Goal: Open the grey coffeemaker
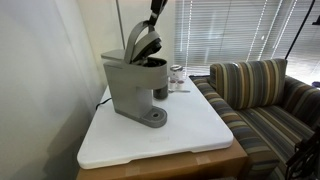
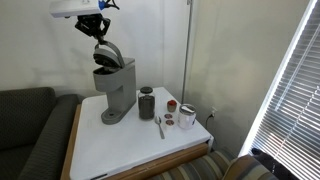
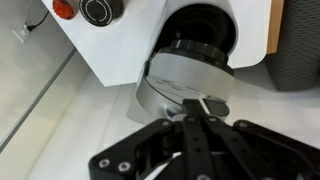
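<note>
The gripper [image 3: 200, 108] is showing its two fingers drawn almost together in the wrist view, with barely a slit between the tips and nothing clearly sitting in that slit. The tips are meeting the top of the arched handle on the grey hinged lid [image 3: 185, 82]. Whether they are pinching the handle or only pressing against it, I cannot tell. In both exterior views the arm is reaching down from above onto the top of that lid.

The lid is standing tilted well up from the body of the grey coffeemaker [image 1: 130, 85], and the dark round brew chamber [image 3: 205, 30] is lying exposed beneath it. The machine is sitting toward the back of the white table [image 1: 190, 130], near the wall.

Judging by this, the opening is largely done. What is probably left is a little more swing, if the hinge allows it, and then letting go without the lid dropping.

Beside the machine a dark lidded jar [image 2: 147, 103] is standing. Past it, small glass jars [image 2: 186, 117] and a spoon [image 2: 160, 126] are resting well apart from the gripper.
</note>
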